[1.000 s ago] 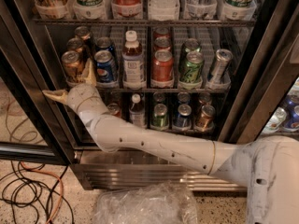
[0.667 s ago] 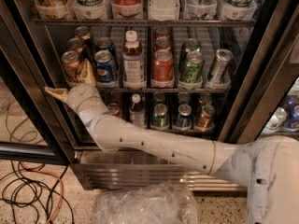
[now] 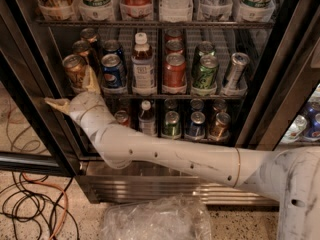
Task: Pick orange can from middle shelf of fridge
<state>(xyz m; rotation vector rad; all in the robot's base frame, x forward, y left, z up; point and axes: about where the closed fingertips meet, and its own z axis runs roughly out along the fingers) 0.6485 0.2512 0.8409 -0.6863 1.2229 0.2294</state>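
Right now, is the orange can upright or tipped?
Upright: the orange can stands lid-up on the middle shelf. The open gripper is close beside it.

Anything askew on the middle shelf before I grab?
The silver can in the rightmost lane tilts sideways, while the other cans stand upright. The gripper, fingers open, is at the orange can, far left.

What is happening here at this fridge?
A robot arm reaches into the fridge, toward the left end of the middle shelf. Its gripper is open just below the orange can, with one finger beside the can's right side. The can stands in its lane and is not yet grasped.
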